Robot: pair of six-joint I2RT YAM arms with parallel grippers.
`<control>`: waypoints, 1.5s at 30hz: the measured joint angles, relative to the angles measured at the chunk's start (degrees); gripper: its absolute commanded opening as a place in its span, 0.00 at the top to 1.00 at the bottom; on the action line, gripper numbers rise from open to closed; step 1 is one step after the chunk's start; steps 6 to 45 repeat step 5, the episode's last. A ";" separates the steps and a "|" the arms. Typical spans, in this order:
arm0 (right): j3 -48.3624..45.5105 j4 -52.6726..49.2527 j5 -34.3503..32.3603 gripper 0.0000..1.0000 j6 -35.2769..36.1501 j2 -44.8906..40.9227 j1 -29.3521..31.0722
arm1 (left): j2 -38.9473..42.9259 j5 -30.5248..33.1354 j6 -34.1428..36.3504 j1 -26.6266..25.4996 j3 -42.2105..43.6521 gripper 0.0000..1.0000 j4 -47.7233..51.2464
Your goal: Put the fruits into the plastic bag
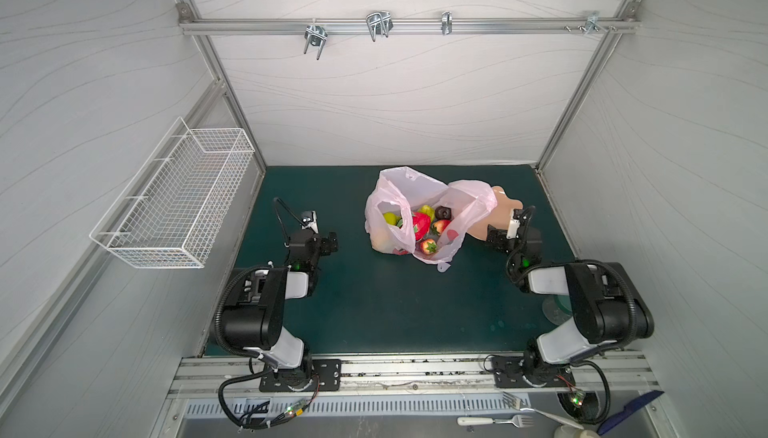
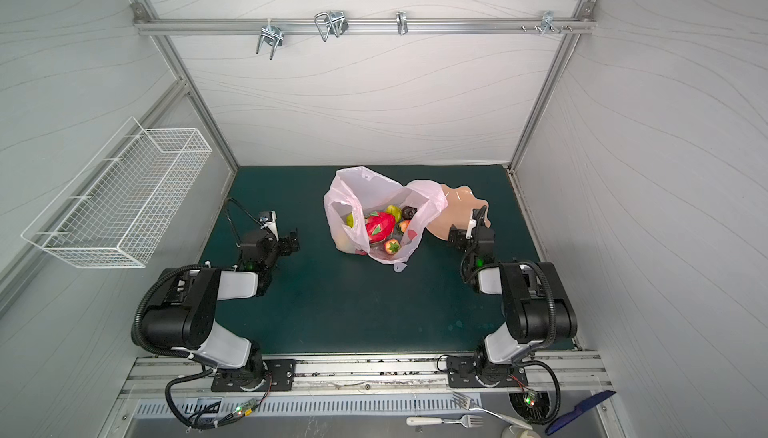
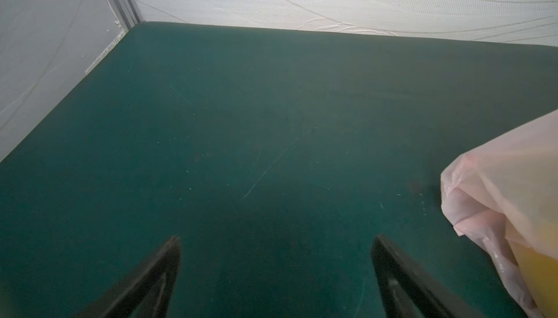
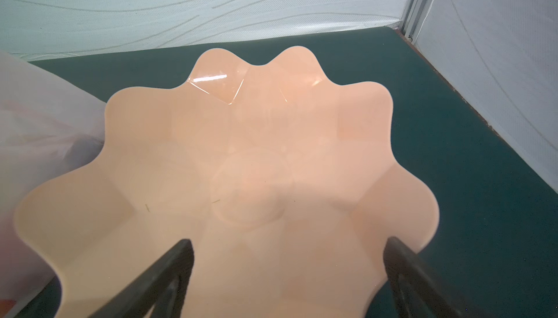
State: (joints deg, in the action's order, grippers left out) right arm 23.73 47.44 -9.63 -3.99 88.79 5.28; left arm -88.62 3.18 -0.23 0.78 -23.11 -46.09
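The fruits (image 1: 424,228) lay inside the plastic bag (image 1: 399,184), which sat slumped and open-mouthed on the worktop (image 1: 374,303), a little behind its middle. Through the mouth we counted one dragon fruit (image 1: 419,224), two pears (image 1: 390,219) (image 1: 427,210), two strawberries (image 1: 429,246) (image 1: 440,226) and one dark round fruit (image 1: 444,211). A yellow patch behind the film in the left wrist view we took for one lemon (image 3: 537,271). That made seven fruits in one bag. We saw none loose on the worktop, so we judged the filling done or nearly so.

We expected the bag to handle as thin, soft and slippery: light, with no shape of its own, and ready to sag or spill if pulled by a wall. A handle loop (image 1: 476,195) at the mouth seemed the best place to pinch it. The fruits looked light and rounded, likely to roll, and best taken across their narrow width.

One peach plate (image 1: 505,203) lay just beside the bag, its near rim under the film, and it was bare in the right wrist view. The right fingers (image 4: 178,259) stood spread wide over it, holding nothing. The left fingers (image 3: 169,259) were also spread and empty, above bare worktop, well apart from the bag. One wire basket (image 1: 174,207) hung on the left wall.
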 measured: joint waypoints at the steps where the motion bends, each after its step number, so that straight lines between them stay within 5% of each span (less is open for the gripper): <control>1: 0.00 -0.02 -0.02 0.01 0.00 0.00 0.00 | 0.00 0.00 0.00 0.04 -0.02 0.00 0.00; 45: 0.00 -0.02 -0.07 0.01 0.00 0.04 0.00 | 0.00 -0.02 -0.02 0.09 -0.02 0.00 0.00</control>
